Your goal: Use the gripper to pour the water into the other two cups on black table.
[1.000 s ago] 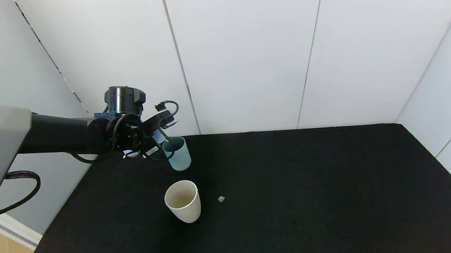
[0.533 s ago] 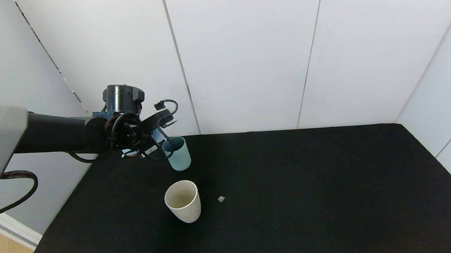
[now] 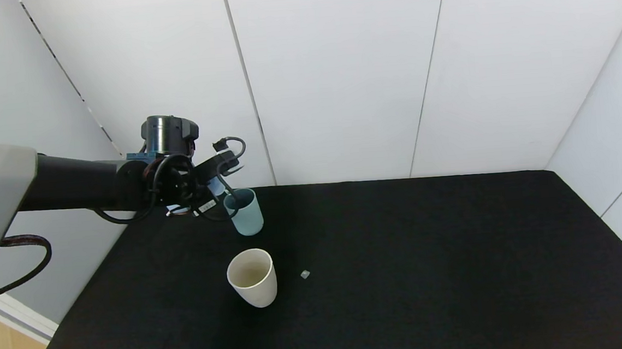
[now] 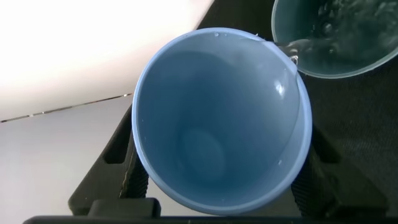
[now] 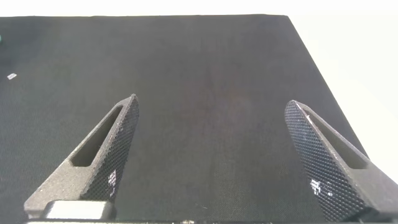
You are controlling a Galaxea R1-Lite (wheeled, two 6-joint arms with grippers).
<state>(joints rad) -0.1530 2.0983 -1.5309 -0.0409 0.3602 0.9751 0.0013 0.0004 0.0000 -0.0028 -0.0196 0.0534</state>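
My left gripper is shut on a light blue cup, held tipped on its side at the back left of the black table. The cup's rim hangs over the teal-green cup, and a thin thread of water runs off the lip into it. Bubbling water shows inside the teal-green cup. The black fingers press both sides of the blue cup, whose inside looks almost drained. A cream-white cup with some liquid in it stands upright nearer to me. My right gripper stands open over bare table.
A small pale scrap lies just right of the cream-white cup. White panel walls close in the table at the back and right. The table's left edge drops to the floor below the left arm.
My left wrist has stayed almost still while holding the blue cup tipped. Both cups on the table have stayed in place.
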